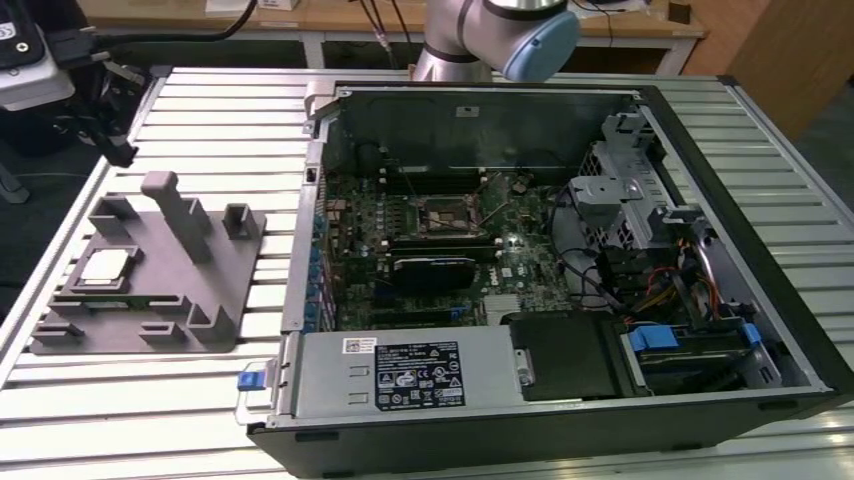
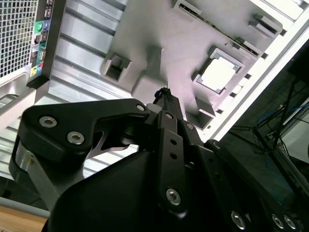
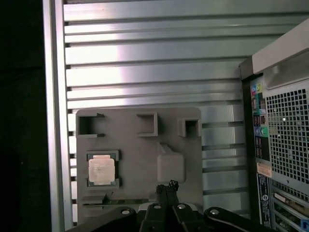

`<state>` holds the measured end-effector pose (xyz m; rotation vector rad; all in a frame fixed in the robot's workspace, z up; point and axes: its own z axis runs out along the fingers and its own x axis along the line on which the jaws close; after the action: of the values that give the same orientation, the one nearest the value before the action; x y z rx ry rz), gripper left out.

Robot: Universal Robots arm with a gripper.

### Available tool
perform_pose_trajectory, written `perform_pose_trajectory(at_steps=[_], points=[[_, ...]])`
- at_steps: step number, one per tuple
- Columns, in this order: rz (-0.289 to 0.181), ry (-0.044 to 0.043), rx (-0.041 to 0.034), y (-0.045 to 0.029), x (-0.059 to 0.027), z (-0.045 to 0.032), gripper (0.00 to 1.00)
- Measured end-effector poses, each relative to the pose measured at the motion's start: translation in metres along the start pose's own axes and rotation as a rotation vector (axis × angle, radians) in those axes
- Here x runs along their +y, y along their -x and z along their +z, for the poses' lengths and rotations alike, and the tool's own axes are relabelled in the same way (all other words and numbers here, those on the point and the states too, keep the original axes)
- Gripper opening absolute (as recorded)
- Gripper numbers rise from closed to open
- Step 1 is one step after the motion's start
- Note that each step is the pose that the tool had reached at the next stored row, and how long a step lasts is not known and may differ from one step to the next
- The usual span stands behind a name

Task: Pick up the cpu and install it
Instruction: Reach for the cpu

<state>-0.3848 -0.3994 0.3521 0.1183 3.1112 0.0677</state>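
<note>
Tool [image 3: 167,186] pressed together, holding nothing, poised above grey fixture tray [image 3: 140,157]. Cpu [image 3: 102,169] lies flat in the tray's square pocket.

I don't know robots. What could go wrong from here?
The gripper appears to hang nearer the tall post than the cpu, so coming straight down might strike the post. The cpu lies in a snug recess of the grey tray, so a slightly off grasp could tilt or jam it. The socket sits deep inside the crowded computer case, so bumps seem possible.
</note>
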Motion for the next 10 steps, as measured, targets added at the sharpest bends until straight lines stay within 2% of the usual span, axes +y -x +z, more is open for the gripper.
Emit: perform_pose_trajectory(at_steps=[10], points=[[0.0,0.0,0.0,-0.0204,-0.002,0.0072,0.11]])
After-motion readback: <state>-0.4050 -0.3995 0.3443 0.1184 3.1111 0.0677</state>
